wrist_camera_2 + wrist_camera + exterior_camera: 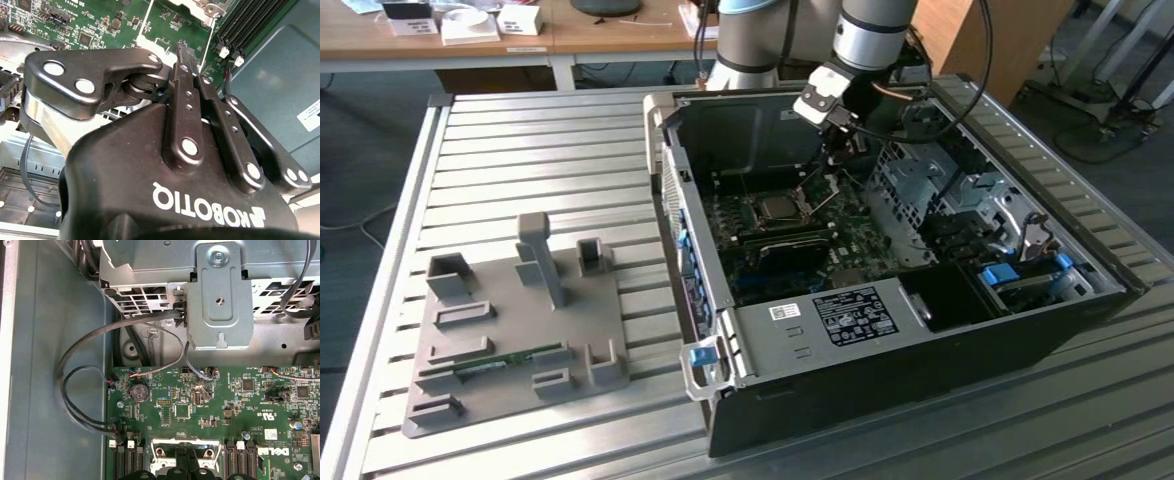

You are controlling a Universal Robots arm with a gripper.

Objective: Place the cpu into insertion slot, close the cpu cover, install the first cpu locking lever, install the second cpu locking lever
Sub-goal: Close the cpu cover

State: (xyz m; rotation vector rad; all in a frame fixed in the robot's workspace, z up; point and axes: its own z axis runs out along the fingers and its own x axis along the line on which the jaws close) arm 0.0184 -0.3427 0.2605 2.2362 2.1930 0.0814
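In the exterior view an open computer case point(881, 300) stands on the slatted table point(520, 150), toward its edge at the exterior view's right. The end effector point(838, 150) hangs inside, near the case's far wall, just above the insertion slot point(753, 212), where the cpu point(781, 208) seems seated.

In the second wrist view the end effector point(183, 50) has its fingers drawn together, with nothing visibly between them.

In the first wrist view it point(187, 462) points at the socket's metal frame point(185, 447) on the motherboard point(225, 410).

The cpu is likely light, stiff and fragile, and best held by its edges.
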